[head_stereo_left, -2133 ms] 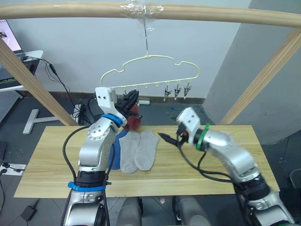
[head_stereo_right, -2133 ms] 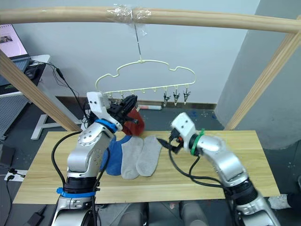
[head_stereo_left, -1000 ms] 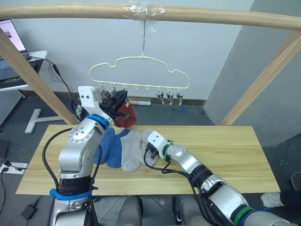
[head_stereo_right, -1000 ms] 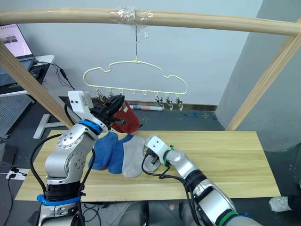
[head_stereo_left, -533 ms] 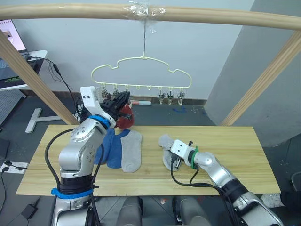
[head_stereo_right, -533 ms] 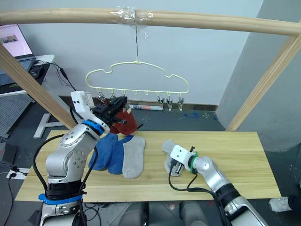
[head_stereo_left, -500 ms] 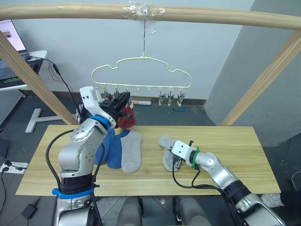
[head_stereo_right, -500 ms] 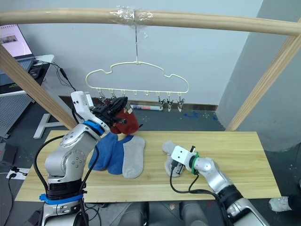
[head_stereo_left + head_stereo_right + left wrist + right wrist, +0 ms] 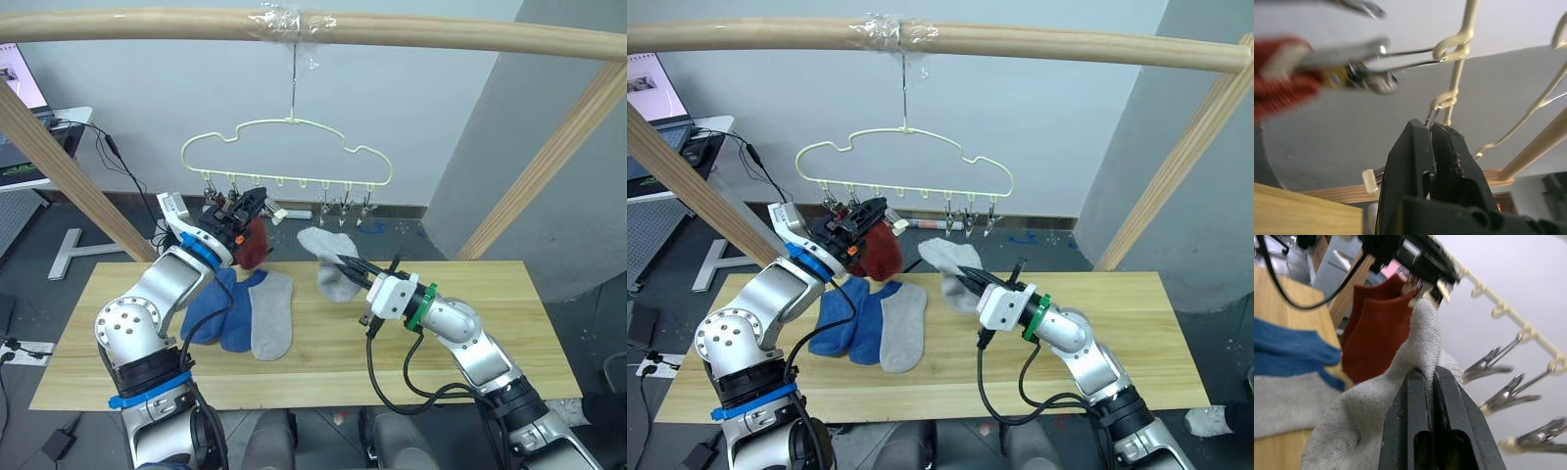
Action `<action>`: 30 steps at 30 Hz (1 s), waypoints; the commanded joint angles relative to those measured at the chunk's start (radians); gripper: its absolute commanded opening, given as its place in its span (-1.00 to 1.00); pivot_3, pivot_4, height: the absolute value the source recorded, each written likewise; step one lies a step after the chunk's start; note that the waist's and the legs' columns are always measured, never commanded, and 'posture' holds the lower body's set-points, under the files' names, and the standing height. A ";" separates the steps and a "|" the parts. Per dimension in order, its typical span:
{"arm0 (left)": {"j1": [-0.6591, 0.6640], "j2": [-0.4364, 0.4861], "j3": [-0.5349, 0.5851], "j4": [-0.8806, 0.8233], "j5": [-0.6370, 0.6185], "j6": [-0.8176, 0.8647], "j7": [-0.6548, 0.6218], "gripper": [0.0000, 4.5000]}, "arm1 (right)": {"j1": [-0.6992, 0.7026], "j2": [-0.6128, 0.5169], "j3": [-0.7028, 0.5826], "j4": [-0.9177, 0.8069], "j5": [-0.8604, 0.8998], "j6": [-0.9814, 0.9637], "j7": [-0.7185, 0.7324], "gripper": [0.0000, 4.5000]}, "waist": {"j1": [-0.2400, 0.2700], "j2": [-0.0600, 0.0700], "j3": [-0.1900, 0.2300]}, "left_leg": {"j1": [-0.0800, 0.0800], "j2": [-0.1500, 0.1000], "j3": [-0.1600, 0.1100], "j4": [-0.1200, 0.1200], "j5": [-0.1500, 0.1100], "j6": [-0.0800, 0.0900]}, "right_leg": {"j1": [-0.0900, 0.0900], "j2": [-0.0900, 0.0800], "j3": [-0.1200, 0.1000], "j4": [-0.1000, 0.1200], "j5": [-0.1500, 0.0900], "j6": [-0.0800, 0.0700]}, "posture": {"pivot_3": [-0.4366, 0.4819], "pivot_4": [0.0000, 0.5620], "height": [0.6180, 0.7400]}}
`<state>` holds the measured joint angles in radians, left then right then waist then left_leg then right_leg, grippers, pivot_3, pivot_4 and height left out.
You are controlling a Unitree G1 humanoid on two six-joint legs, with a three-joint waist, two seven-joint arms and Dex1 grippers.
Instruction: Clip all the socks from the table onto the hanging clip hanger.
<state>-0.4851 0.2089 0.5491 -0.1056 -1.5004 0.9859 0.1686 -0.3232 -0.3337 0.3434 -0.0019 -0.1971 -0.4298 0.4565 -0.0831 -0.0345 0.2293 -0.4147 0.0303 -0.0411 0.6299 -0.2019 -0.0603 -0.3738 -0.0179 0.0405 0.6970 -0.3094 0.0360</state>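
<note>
right hand (image 9: pixel 343 261) pinching grey sock (image 9: pixel 327 257), raised frame centre toward clip hanger (image 9: pixel 287 157) | left hand (image 9: pixel 252 201) squeezing clip (image 9: pixel 1436 111), likely holding it open | three socks (image 9: pixel 243 309) left on table (image 9: pixel 470 333)

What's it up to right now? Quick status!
Right gripper shut on a grey sock, raised off the table. Left gripper shut on a clip of the hanger. Red socks hang clipped; three socks on table. Nothing blocking.

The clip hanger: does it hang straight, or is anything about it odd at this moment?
The clip hanger hangs roughly level from the pole. One oddity: the left gripper pinches a clip, pulling it sideways out of line, beside the hanging red socks.
</note>
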 commanded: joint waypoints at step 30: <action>0.075 0.092 -0.141 -0.095 -0.101 -0.166 -0.020 -0.85 | -0.104 0.099 0.035 0.043 -0.028 -0.040 -0.005 -1.00 | 0.015 0.000 0.000 | -0.001 0.000 0.001 -0.001 0.000 0.000 | 0.000 0.000 0.000 -0.002 0.000 0.000 | -0.20 -0.27 1.00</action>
<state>-0.4158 0.2909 0.4079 -0.1539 -1.5966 0.8365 0.1748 -0.4127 -0.2401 0.3796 0.0565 -0.2258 -0.4490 0.4531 -0.0681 -0.0345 0.2294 -0.4155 0.0299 -0.0397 0.6293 -0.2016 -0.0608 -0.3740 -0.0181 0.0403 0.6952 -0.3094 0.0358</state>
